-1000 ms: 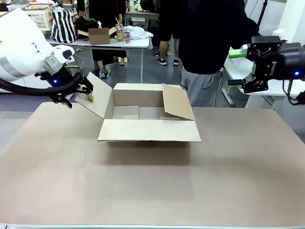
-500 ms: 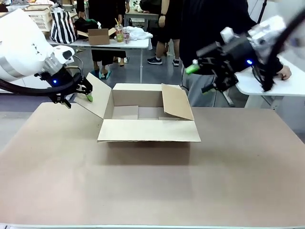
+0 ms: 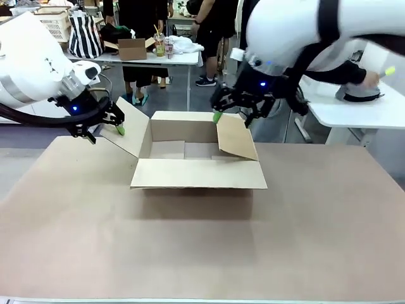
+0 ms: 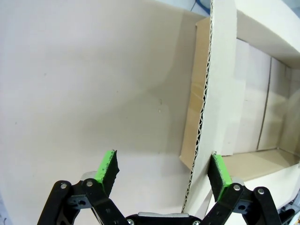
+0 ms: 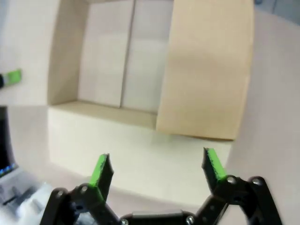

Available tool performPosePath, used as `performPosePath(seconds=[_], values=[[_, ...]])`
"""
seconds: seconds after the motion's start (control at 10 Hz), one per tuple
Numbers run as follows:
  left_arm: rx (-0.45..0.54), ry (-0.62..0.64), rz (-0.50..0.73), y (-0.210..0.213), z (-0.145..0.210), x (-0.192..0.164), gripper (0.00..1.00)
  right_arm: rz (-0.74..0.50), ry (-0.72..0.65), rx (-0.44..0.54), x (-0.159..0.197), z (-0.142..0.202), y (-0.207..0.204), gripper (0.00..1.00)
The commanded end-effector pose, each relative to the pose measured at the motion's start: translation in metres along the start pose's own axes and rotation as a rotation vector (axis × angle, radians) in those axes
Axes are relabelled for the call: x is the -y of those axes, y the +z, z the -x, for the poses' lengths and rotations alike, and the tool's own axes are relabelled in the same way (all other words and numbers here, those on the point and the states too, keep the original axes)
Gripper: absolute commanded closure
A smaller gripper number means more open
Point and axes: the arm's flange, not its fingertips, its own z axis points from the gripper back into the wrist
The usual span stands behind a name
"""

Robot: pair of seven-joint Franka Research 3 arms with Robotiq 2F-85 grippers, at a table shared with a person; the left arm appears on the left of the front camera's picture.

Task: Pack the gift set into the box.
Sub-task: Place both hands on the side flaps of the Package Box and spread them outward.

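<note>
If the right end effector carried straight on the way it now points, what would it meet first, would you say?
Most likely the box. The right end effector is open and aimed down at it; its wrist view shows the carton's wall and right-hand flap directly ahead. Depth is unclear, so whether wall or flap comes first I cannot tell.

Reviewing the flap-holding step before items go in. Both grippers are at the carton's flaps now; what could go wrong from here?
1. The left gripper straddles the left flap's edge with jaws open, so the flap is likely unclamped and may swing back.
2. The right gripper is at the top of the right flap, which leans inward; a misjudged descent could crease it or push it further over the opening.
3. Nothing pins the box; a sideways pull on either flap may slide it on the table.
</note>
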Motion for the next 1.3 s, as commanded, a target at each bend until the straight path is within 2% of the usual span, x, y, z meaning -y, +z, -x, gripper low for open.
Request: performPosePath(seconds=[0.0,0.1,0.2,0.3,0.4,0.5,0.6,0.7,1.0,1.2], values=[[0.01,0.009,-0.018,0.001,-0.001,0.001,0.0,0.195,0.002,0.107,-0.034,-0.006,-0.019,0.0],[0.01,0.009,-0.018,0.001,-0.001,0.001,0.0,0.256,0.019,0.153,-0.034,-0.001,-0.026,0.0],[0.01,0.009,-0.018,0.001,-0.001,0.001,0.0,0.088,0.038,0.05,-0.018,0.005,-0.01,0.0],[0.01,0.009,-0.018,0.001,-0.001,0.001,0.0,0.088,0.038,0.05,-0.018,0.005,-0.01,0.0],[0.01,0.009,-0.018,0.001,-0.001,0.001,0.0,0.17,0.06,0.1,-0.028,0.009,-0.02,0.0],[0.01,0.009,-0.018,0.001,-0.001,0.001,0.0,0.577,-0.36,-0.051,-0.01,0.023,-0.02,0.0],[0.01,0.009,-0.018,0.001,-0.001,0.001,0.0,0.771,-0.448,-0.083,-0.032,0.011,-0.038,0.0],[0.01,0.009,-0.018,0.001,-0.001,0.001,0.0,0.783,-0.504,-0.038,-0.041,0.001,-0.046,0.0],[0.01,0.009,-0.018,0.001,-0.001,0.001,0.0,0.741,-0.584,-0.092,-0.046,-0.029,-0.074,0.0],[0.01,0.009,-0.018,0.001,-0.001,0.001,0.0,0.698,-0.566,-0.024,-0.046,-0.041,-0.08,0.0]])
